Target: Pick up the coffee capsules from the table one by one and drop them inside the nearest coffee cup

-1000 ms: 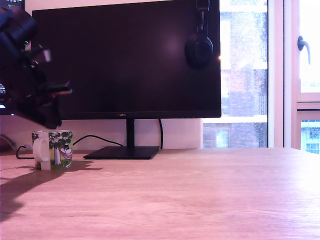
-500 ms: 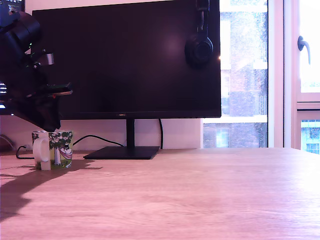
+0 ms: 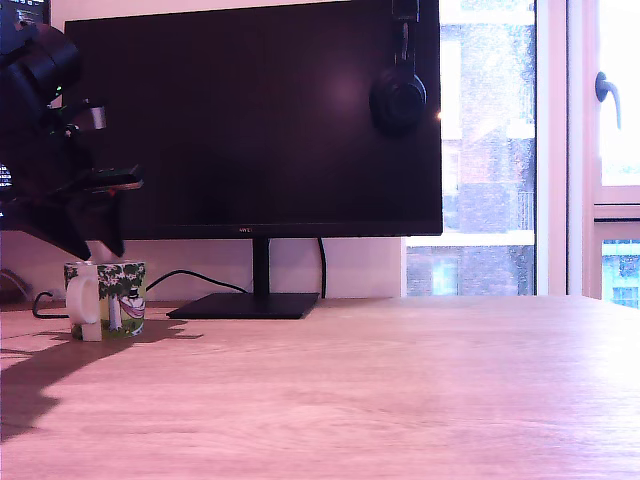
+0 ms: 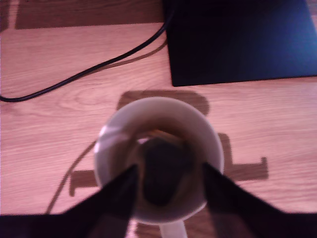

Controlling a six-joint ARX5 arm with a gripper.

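The white coffee cup (image 3: 105,298) with a green leafy print stands at the exterior view's far left on the table (image 3: 360,390), its handle facing the camera. My gripper (image 3: 96,243) hangs just above its mouth, open, with a gap between the two dark fingers. In the wrist view the fingers (image 4: 116,191) straddle the coffee cup's rim (image 4: 105,141) and my gripper (image 4: 169,169) holds nothing. A dark tapered coffee capsule (image 4: 158,166) lies inside the cup, blurred. No capsules show on the table.
A large dark monitor (image 3: 260,110) stands behind the cup on a flat black base (image 3: 245,305), also seen as the base (image 4: 237,39) in the wrist view. A black cable (image 4: 84,74) runs across the wood nearby. Headphones (image 3: 398,98) hang on the screen. A window is at the right.
The gripper's fingers have parted above the cup; a second ago they were open less wide. The arm stayed over the cup, shifting only slightly.
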